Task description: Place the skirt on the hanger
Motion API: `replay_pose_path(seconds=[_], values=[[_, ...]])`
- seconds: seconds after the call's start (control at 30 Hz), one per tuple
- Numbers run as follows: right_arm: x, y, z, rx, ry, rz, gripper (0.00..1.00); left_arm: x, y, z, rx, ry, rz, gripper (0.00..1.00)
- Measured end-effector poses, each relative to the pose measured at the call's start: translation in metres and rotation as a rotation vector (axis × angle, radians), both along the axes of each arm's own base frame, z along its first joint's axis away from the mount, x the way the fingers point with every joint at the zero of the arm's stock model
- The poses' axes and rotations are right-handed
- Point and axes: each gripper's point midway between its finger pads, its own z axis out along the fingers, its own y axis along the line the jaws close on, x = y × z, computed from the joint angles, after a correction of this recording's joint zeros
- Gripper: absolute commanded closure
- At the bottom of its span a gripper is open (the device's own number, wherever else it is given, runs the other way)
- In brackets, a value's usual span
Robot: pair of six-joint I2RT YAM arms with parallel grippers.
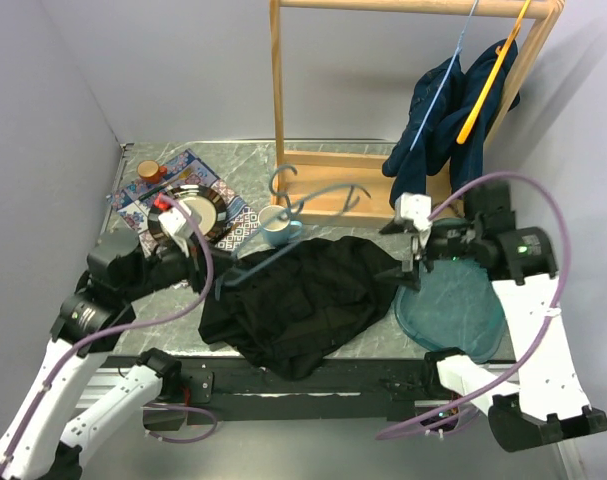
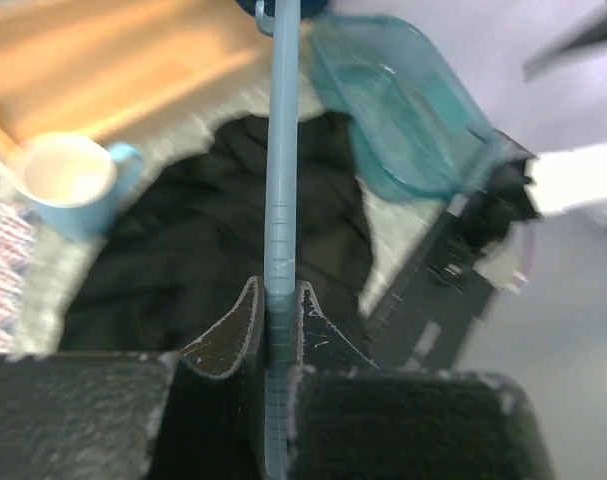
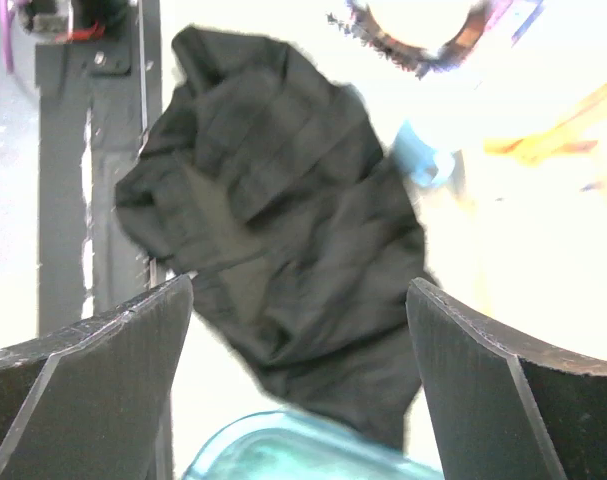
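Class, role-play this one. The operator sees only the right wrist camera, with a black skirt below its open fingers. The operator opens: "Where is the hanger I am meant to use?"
Observer: The left pincer is shut on the light blue plastic hanger and holds it out over the black fabric skirt.
Operator: Is the skirt on it yet?
Observer: No. The skirt lies crumpled on the grey table, below the hanger's bar.
Operator: What stands behind all that?
Observer: A wooden rack at the back, with a dark blue garment hanging from it.
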Motion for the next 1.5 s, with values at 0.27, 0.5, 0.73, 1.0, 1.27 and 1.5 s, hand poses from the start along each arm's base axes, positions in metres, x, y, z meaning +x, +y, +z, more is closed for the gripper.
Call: replay_pose_path(seconds=[0.27,0.5,0.73,1.0,1.27,1.5], values=[[-0.007,0.036,0.027,0.005,0.013,0.119,0.06,-0.035,-0.012,-0.013,-0.040,0.108,-0.158,0.99],[0.008,0.053,0.010,-0.048,0.100,0.110,0.06,-0.057,-0.027,-0.026,-0.057,0.176,-0.306,0.99],[-0.005,0.060,-0.017,-0.061,0.203,0.150,0.14,-0.063,-0.042,-0.041,-0.017,0.234,-0.385,0.99],[-0.034,0.063,-0.071,-0.120,0.407,0.197,0.32,-0.055,-0.056,-0.054,0.051,0.248,-0.400,0.99],[-0.046,0.058,-0.072,-0.091,0.412,0.193,1.00,-0.055,-0.058,-0.051,0.050,0.215,-0.412,0.99],[-0.049,0.050,-0.067,-0.027,0.415,0.148,1.00,-0.049,-0.063,-0.041,0.021,0.151,-0.410,0.94]])
